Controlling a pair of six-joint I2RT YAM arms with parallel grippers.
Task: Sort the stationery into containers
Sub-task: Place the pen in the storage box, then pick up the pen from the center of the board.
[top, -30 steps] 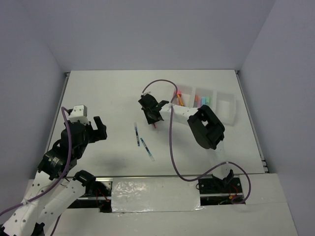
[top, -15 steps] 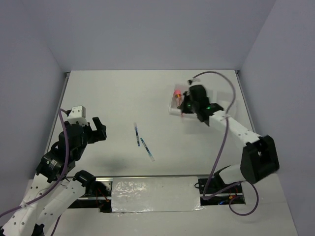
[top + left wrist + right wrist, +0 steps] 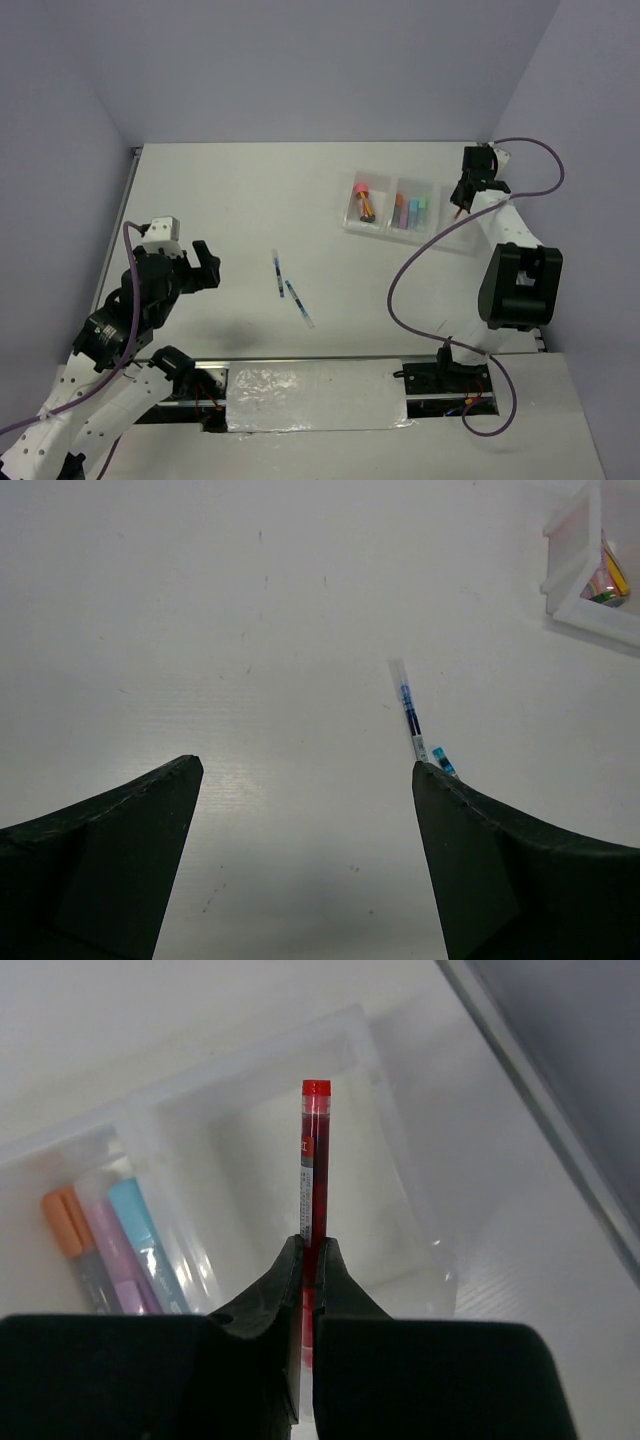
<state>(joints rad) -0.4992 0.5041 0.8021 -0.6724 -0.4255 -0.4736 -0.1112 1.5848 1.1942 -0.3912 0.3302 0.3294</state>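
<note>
One second ago our right gripper (image 3: 310, 1250) was down in the middle of the table, closing on the red pen (image 3: 314, 1170). Now it has swung all the way to the far right corner. It is squeezed tight on the pen, which sticks straight out from its tips. The pen hangs over the last box of the tray (image 3: 250, 1055), the box on the right end, and we see nothing in that box yet. So the pick-up is done, and we think the drop comes next.

Our right arm is stretched far back and to the right, with its gripper tipped down at the tray.

The two blue pens (image 3: 277, 272) have not moved. They lie on the table, well apart from the tray, so they are not sorted yet. The highlighters (image 3: 105, 1225) lie in the middle box.

Our left gripper (image 3: 305, 770) has stayed on the left, spread wide and holding nothing. It looks toward the blue pens.
</note>
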